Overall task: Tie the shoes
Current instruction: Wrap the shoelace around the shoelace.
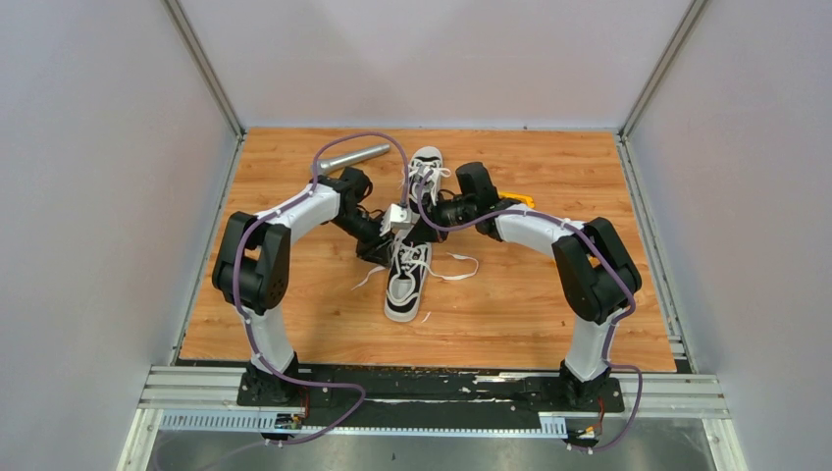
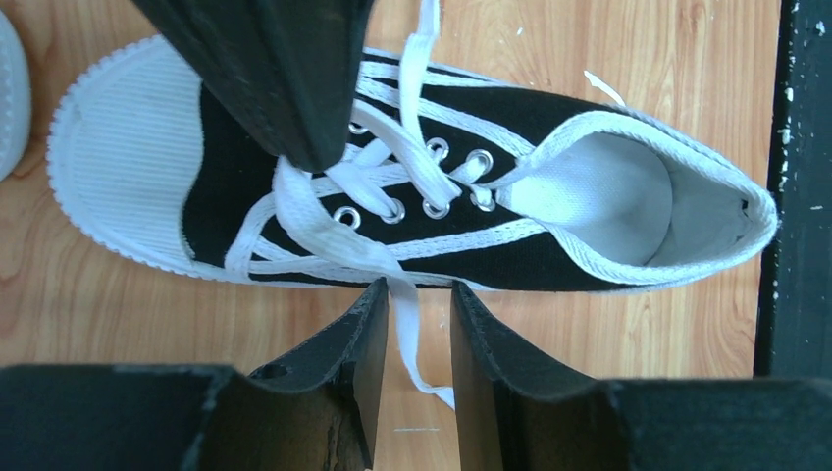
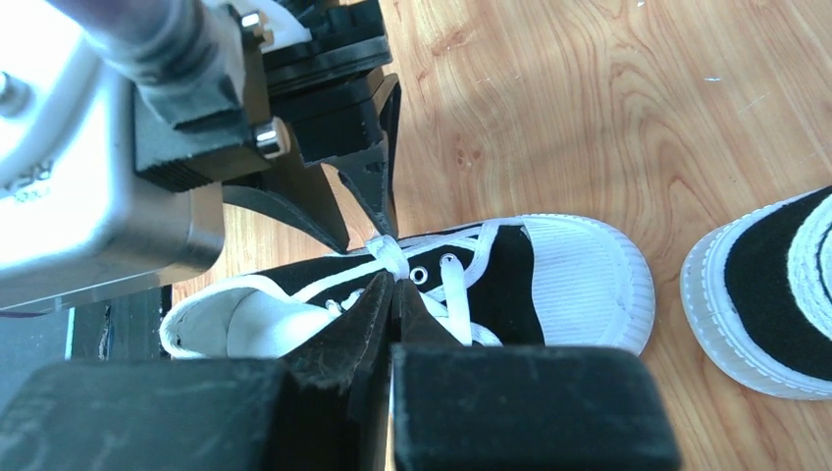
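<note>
The near shoe (image 1: 405, 287) (image 2: 549, 118) (image 3: 510, 265) lies flat, black canvas with a white toe cap and an unfastened white lace (image 2: 402, 314). My left gripper (image 2: 420, 289) is open at the shoe's side. One lace strand hangs in the gap between its fingers, brushing one finger. From the opposite side my right gripper (image 3: 394, 285) is shut on the lace where the strands cross over the eyelets; its finger (image 2: 285, 88) shows in the left wrist view. The other shoe (image 1: 425, 172) (image 3: 775, 294) lies just beyond the toe.
A metal cylinder (image 1: 353, 157) lies at the back left of the wooden table (image 1: 549, 314). Loose lace ends (image 1: 456, 265) trail on the wood beside the near shoe. Grey walls close in three sides.
</note>
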### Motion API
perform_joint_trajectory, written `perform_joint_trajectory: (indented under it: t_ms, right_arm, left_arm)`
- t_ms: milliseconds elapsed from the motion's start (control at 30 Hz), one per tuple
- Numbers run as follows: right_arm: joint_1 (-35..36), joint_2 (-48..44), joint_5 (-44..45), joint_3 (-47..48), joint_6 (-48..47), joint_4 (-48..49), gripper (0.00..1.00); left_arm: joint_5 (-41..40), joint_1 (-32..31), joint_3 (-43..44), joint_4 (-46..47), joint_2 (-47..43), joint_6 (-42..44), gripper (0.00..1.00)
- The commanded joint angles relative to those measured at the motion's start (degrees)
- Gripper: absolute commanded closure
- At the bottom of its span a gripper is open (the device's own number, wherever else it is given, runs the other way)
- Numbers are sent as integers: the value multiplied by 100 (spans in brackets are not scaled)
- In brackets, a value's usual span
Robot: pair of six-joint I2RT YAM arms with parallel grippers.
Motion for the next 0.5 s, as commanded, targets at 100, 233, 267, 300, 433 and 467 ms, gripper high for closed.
perform_joint_trajectory:
  t_ms: [100,233,267,300,433,467]
  right_arm:
    - [-42,77,-159,88,120,373,98]
    - [-44,60,-151,59,80,376,98]
    - [-40,46,-155,47,54,369,98]
    - [-39,24,-159,30,9,348,97]
    - [-50,-170,-323,-58,-559,36,93]
    - [-57,-249,-393,-75,-893,-124,91]
  left_arm:
    - [15,-87,47,-162,7,-30,76]
    - [-103,-89,-14,187,-84,-451,95]
    - [-136,-89,-54,335,-112,-624,99]
    - [-216,-89,-69,445,-188,-688,100]
    - [-540,-31,-176,641,-517,-1036,100]
    - [-579,33,-165,614,-575,-1089,100]
